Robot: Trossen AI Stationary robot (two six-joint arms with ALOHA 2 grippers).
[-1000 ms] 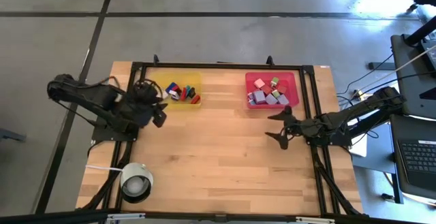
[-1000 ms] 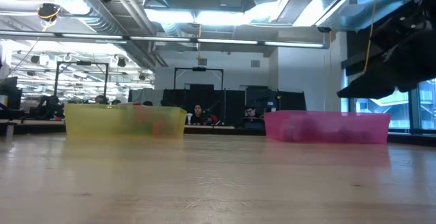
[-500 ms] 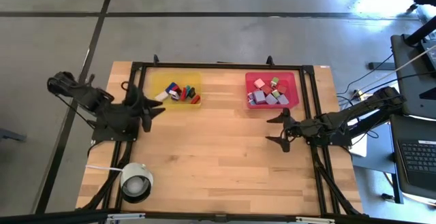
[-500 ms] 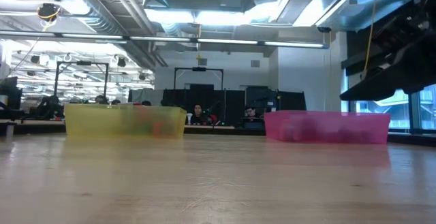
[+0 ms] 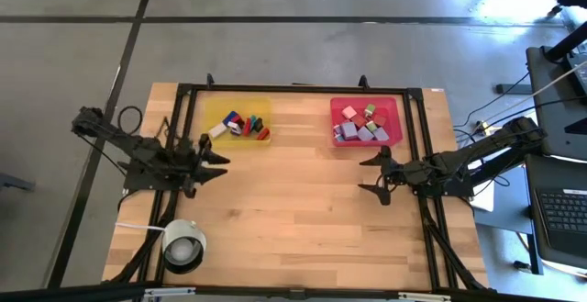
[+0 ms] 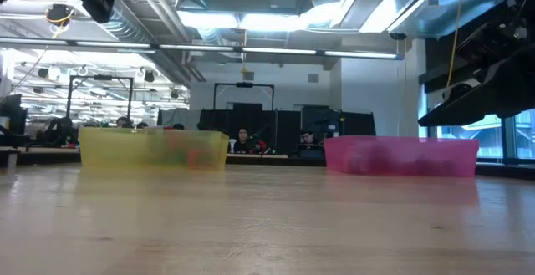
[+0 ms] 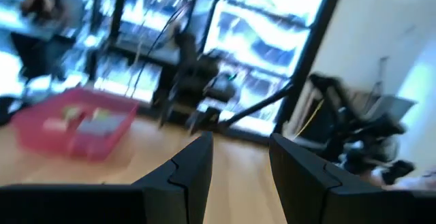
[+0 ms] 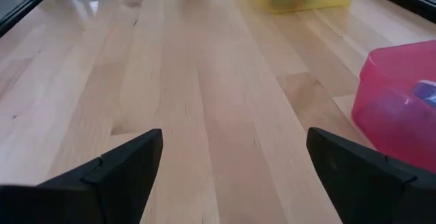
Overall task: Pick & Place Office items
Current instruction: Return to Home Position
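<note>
Several small office items lie in two trays at the table's far side. Red, blue, white and green pieces point(image 5: 244, 125) are in the yellow tray point(image 5: 213, 109); lilac, pink and green blocks point(image 5: 360, 128) are in the red tray point(image 5: 394, 107), which the left wrist view also shows point(image 7: 75, 125). My left gripper point(image 5: 220, 165) point(image 7: 240, 163) hovers near the yellow tray's near-left corner, pointing level toward the table's right, open with nothing between its fingers. My right gripper point(image 5: 369, 174) point(image 8: 235, 163) stands wide open and empty over bare table, nearer than the red tray.
A white round cylinder with a dark centre point(image 5: 182, 244) stands at the near-left corner. A black frame point(image 5: 303, 88) runs round the table's edges. Bare wood point(image 5: 293, 201) lies between the two grippers and toward the near edge. People sit in the room beyond the table point(image 6: 242, 139).
My left gripper has drawn back from beside the yellow tray toward the near edge. It has tipped from pointing downward to pointing level toward the table's right. The trays and their items have kept their places.
</note>
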